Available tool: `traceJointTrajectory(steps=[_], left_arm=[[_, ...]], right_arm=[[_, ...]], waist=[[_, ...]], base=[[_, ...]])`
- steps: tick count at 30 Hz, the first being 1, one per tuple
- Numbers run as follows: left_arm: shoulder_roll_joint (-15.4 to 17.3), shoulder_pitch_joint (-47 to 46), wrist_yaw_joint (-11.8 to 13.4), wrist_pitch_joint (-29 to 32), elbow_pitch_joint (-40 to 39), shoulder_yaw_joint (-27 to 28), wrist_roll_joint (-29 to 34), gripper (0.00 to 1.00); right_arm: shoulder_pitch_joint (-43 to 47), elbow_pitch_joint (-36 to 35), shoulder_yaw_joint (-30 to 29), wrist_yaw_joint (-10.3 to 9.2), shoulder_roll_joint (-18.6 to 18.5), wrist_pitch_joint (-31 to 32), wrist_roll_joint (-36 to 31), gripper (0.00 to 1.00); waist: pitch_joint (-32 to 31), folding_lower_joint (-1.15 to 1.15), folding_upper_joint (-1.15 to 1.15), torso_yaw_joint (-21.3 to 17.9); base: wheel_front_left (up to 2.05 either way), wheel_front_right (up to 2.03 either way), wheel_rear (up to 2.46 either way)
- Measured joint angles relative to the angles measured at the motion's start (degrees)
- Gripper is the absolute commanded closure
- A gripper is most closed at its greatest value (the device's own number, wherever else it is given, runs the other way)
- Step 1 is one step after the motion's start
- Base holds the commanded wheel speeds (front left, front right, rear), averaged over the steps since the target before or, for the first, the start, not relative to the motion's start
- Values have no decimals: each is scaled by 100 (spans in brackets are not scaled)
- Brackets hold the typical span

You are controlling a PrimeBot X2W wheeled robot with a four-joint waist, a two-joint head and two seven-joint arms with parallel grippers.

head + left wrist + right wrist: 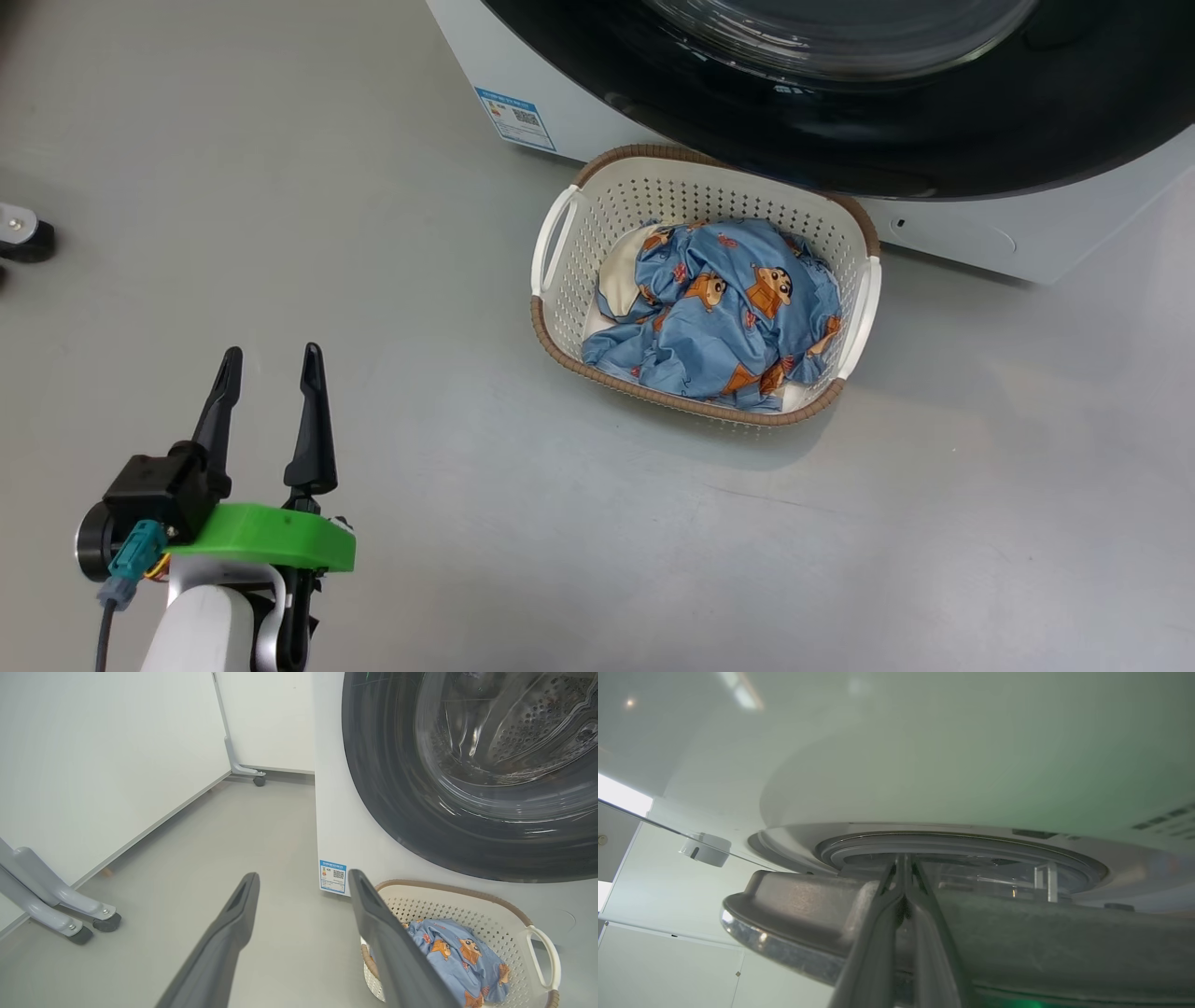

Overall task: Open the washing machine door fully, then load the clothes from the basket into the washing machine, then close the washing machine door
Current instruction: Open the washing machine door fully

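Observation:
The washing machine (952,233) fills the top of the head view, and its black-rimmed washing machine door (840,131) hangs over the basket (672,196). The cream basket stands on the floor just before it, holding the blue cartoon-print clothes (728,317) and a cream piece (618,271). My left gripper (271,359) is open and empty, low and well left of the basket. Its wrist view shows the door (397,812), the basket (448,905) and the clothes (448,952). My right gripper (903,858) is shut, its fingers lying across the door's grey rim (1041,942), tips in the gap toward the white front.
A blue label sticker (515,117) marks the machine's lower left corner. White wheeled panels stand to the left, with grey caster feet (70,910) near and another caster (258,780) far back; one caster (23,238) shows at the head view's left edge. Grey floor lies between.

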Motion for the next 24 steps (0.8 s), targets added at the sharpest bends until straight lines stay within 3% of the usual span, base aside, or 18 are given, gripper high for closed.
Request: traceJointTrajectory(steps=[24], left_arm=[[0,-2,0,0,1,-1,-19,0]], right_arm=[[4,-9,234,0,159,201,-99,100]], waist=[[-72,0,0,-187]], base=[[0,0,0]])
